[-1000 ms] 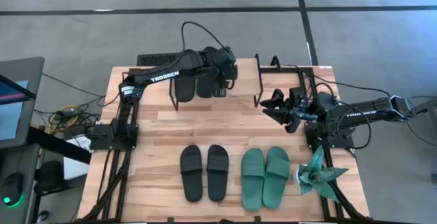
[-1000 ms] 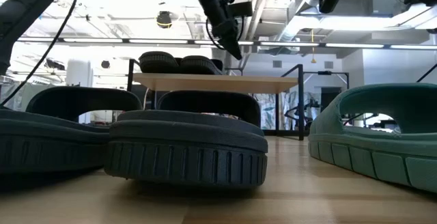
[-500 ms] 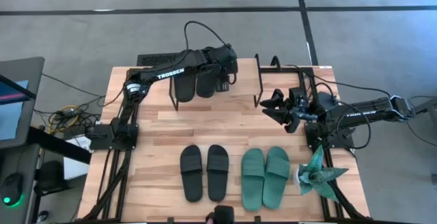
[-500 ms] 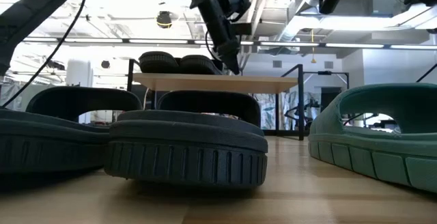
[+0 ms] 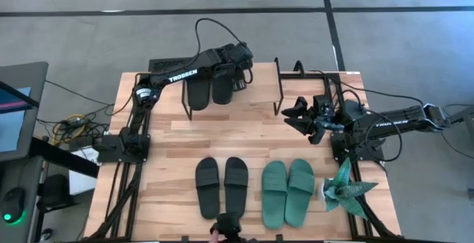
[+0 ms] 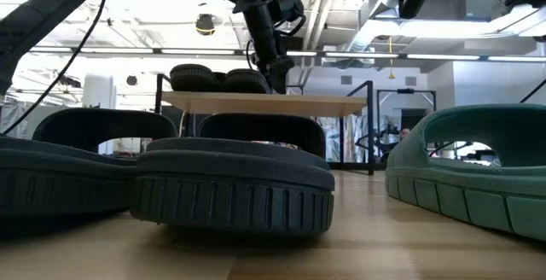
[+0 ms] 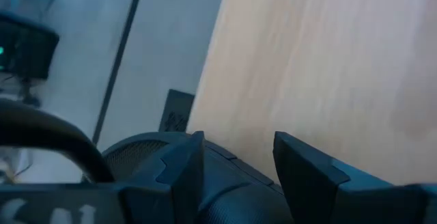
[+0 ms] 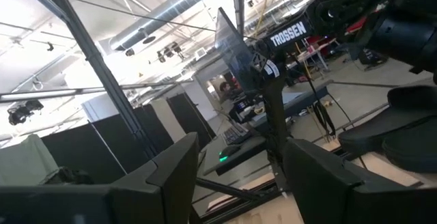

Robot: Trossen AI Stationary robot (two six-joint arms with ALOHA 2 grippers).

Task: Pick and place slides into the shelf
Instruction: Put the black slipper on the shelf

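The word TROSSEN stood in white capitals on the left arm [image 5: 178, 75] in the high view, and it read again on a dark arm segment in the right wrist view; smaller white lettering on the right arm [image 5: 392, 121] was too small to read. The left arm reached from its base at the table's left edge up and across to the far side, its left gripper [image 5: 238, 71] over the right end of the two black slides [image 5: 209, 89] that lay side by side on the shelf [image 6: 264, 103]. In the low view that gripper pointed down beside the pair, its tip just at the plank. The left wrist view showed its two dark fingers [image 7: 184, 166] set apart with a gap between them, above the pale plank and a black slide's edge. The right arm lay folded along the table's right edge, the right gripper [image 5: 298, 114] pointing inward near the shelf's right legs, its fingers [image 8: 174, 166] spread and holding nothing. Near the front edge of the table [image 5: 170, 135] lay another black pair [image 5: 221, 186], and just beside it the teal pair [image 5: 289, 191], toes toward the shelf. A spiky teal paper plant [image 5: 344, 187] stood at the front right corner
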